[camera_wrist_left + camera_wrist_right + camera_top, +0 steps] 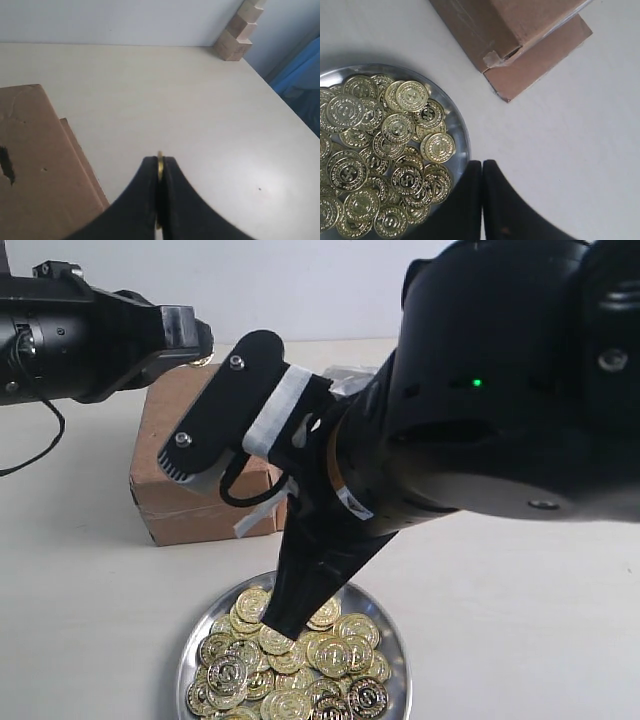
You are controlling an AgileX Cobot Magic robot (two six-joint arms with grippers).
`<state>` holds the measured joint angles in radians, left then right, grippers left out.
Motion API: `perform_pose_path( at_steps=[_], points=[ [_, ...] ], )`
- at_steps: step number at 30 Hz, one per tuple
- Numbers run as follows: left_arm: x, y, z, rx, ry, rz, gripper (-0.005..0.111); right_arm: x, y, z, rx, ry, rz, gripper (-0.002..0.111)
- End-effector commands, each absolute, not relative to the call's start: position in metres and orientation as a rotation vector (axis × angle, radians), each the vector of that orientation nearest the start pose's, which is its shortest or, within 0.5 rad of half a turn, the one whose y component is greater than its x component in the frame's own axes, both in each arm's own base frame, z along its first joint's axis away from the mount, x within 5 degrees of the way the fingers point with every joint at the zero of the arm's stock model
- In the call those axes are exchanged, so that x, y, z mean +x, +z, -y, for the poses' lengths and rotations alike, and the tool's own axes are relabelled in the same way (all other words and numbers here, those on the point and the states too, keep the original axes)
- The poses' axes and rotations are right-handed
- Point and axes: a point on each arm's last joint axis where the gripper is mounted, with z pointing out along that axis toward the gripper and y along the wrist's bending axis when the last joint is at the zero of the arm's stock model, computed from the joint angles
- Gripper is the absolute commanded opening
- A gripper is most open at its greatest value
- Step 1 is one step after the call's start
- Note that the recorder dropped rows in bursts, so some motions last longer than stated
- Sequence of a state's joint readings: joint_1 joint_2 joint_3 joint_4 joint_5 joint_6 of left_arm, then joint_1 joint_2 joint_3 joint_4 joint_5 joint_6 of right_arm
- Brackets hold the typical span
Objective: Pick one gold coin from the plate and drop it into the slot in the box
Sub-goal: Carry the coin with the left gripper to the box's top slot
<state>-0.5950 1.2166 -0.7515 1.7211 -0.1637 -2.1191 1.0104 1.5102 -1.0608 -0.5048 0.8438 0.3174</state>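
One coin (pixel 160 166) is already picked up. It is held on its edge by the left jaws, which are shut tight on it. The coin is held high, close to the top of the box (pixel 190 500). In the left wrist view it is seen against the bare table (pixel 200 100), just beside the box and not at the slot (pixel 6 167). So the picking part is done, and the dropping part is not done yet. The coin must be lined up with the slot and let go. The right jaws are shut, and nothing is held in them. They are well above the plate (pixel 395 645), where the other coins (pixel 300 660) are piled.
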Motion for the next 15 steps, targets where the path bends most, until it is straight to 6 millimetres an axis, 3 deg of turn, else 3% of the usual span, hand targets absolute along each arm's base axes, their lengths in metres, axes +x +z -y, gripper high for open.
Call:
perform_pose_path(
  at_steps=[1,6,11,15],
  points=[
    [0.21,0.298,0.158,0.333,-0.743,-1.998,0.0,0.186,0.266,-0.237,-1.189,-0.136,-2.278,0.0],
    [0.219,0.298,0.145,0.368,-0.483,-1.946,0.0,0.186,0.266,-0.237,-1.189,-0.136,-2.278,0.0],
    [0.22,0.29,0.132,0.438,-0.23,-2.073,0.0,0.186,0.266,-0.237,-1.189,-0.136,-2.278,0.0],
    [0.217,0.295,0.131,0.408,-0.234,-2.154,0.0,0.186,0.266,-0.237,-1.189,-0.133,-2.277,0.0]
  ],
)
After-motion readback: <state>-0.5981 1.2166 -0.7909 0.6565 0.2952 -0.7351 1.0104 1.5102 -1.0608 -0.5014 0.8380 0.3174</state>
